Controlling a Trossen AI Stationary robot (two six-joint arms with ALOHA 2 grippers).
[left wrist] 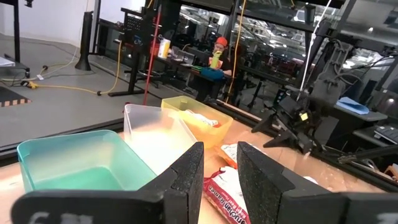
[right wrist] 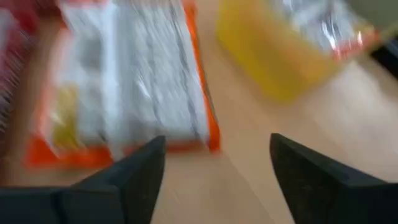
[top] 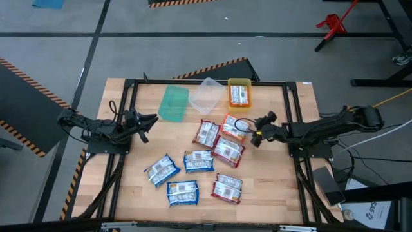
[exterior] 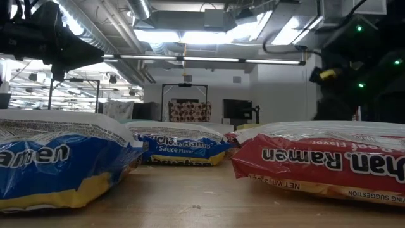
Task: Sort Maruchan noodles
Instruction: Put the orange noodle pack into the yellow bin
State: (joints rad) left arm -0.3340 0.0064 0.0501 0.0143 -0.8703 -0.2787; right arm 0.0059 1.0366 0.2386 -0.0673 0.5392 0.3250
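- My right wrist view is blurred: the orange packet (right wrist: 124,81) and the yellow bin (right wrist: 280,56) show only as smeared shapes, and I cannot read any print on them.
- In the low view, the blue packet (exterior: 57,158) is cut by the left edge and the red packet (exterior: 323,161) by the right edge, so their labels are only partly readable.
- In the low view both my arms are only dark shapes at the top.
- In the high view, the labels of the packets on the bench (top: 270,187) are too small to read.
- The person (left wrist: 217,56) far behind in my left wrist view is too small to make out.
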